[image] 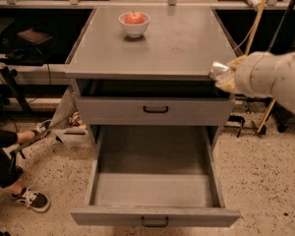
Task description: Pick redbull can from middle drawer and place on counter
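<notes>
The middle drawer (152, 190) is pulled wide open below the cabinet, and its flat grey floor is bare. My gripper (225, 76) is at the right, level with the front right corner of the counter (182, 41). It is shut on the redbull can (218, 70), whose silver end pokes out toward the counter's edge. The can is in the air, just outside the counter's right front corner and not resting on it. My pale arm (275, 80) comes in from the right edge.
A red apple in a white bowl (134, 23) stands at the back of the counter. The shallower drawer front with a black handle (155, 109) sits slightly open above the middle drawer. A person's leg and shoe (29, 198) are at the left. Wooden poles (255, 18) lean at the right.
</notes>
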Available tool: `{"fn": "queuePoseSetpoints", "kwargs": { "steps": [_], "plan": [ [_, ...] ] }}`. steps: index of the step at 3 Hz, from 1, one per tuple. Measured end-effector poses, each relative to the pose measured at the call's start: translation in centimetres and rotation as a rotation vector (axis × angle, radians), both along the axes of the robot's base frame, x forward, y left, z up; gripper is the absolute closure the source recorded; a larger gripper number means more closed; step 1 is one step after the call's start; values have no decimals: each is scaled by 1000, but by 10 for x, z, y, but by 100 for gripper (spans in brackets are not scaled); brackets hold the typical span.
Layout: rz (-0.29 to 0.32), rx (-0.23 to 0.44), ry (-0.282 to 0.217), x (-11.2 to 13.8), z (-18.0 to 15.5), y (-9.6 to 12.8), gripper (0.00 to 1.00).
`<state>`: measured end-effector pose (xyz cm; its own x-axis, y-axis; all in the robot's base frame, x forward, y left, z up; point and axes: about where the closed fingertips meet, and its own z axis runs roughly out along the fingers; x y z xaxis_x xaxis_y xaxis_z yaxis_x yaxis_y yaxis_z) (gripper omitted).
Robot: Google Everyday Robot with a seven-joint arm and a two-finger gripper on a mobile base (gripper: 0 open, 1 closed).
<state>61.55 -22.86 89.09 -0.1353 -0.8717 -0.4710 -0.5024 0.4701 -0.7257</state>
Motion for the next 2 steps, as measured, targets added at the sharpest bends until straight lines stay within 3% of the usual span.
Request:
{"fn": "queuePoseSetpoints", "kwargs": {
  "steps": [1,2],
  "plan": [
    [-107,-31,-2,66,29,-30,100],
    [-170,-42,9,155,16,-10,100]
  ]
}}
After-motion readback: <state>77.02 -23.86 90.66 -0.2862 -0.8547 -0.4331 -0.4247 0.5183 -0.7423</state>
